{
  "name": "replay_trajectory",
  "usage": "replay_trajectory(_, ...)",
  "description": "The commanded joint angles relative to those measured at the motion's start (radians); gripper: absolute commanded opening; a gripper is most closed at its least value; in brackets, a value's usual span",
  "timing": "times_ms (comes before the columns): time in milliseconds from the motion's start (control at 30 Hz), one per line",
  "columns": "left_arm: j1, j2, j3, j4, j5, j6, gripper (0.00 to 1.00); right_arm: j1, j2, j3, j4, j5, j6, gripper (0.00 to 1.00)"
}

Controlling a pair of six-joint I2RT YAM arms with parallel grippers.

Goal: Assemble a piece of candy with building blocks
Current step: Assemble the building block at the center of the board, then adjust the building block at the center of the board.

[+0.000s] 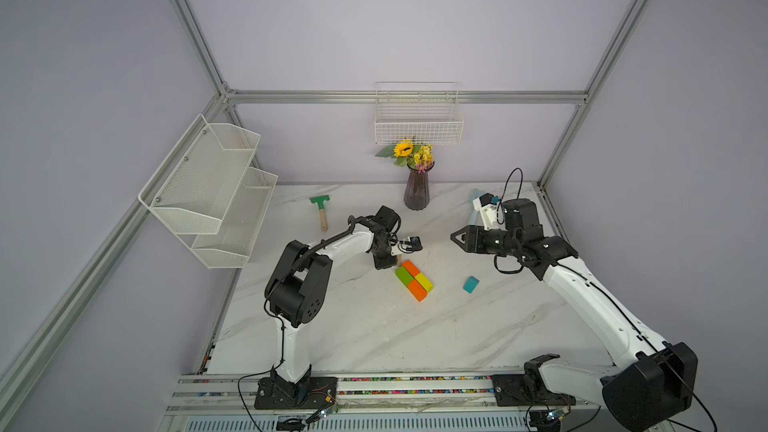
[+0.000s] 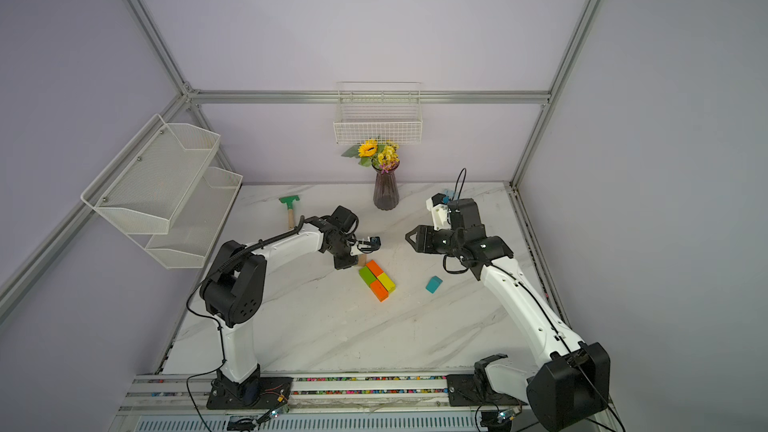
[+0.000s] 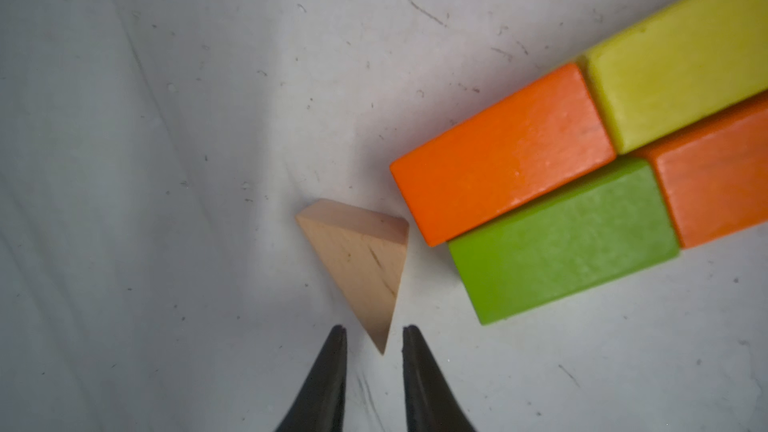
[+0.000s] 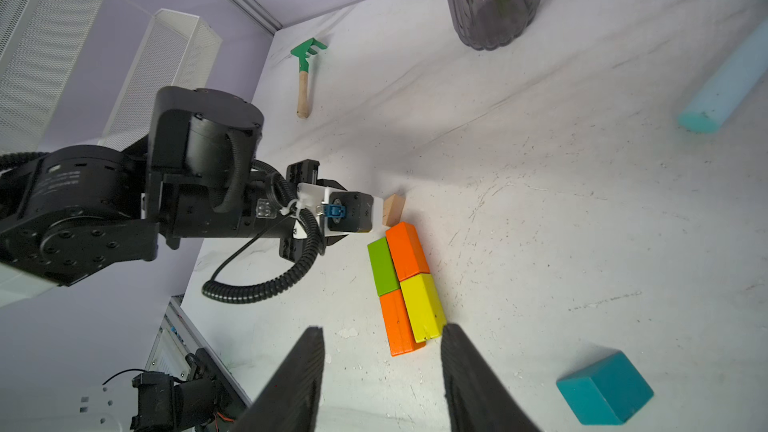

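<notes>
Left pincer (image 3: 374, 328): fingers slightly apart and gripping nothing. The tan triangle's sharp tip sits between them, with a sliver of table (image 1: 374, 326) showing on each side.
Tan triangle (image 3: 357, 268): lies flat at the green-and-orange end of the block rectangle (image 1: 414, 280). One corner is almost touching the rectangle, and its long edge faces away from that end.
Block rectangle: two orange, one green and one yellow, packed tight.
Teal triangle (image 4: 604, 388): alone and well apart from the rectangle, off its yellow side.
Right pincer (image 4: 382, 328): spread wide and empty, aimed at the rectangle's yellow-and-orange end. The teal triangle lies off to one side of it.
Nearer arm for the teal triangle: probably the right.
Writing: none readable.
</notes>
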Motion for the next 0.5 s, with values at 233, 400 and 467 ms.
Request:
replay_trajectory(233,0.083,-0.34,-0.073,0.197,-0.012,-0.389,0.22,0.005,-0.175,-0.281,0.183,-0.045,0.079,0.0)
replay_trajectory(400,0.124,-0.505,-0.318,0.532,-0.072,-0.738,0.1,0.11,-0.326,-0.501,0.352,0.005,0.206,0.0)
replay_trajectory(467,0.124,-0.561,-0.385,0.588,-0.068,-0.832,0.08,0.197,-0.326,-0.534,0.352,0.085,0.215,0.0)
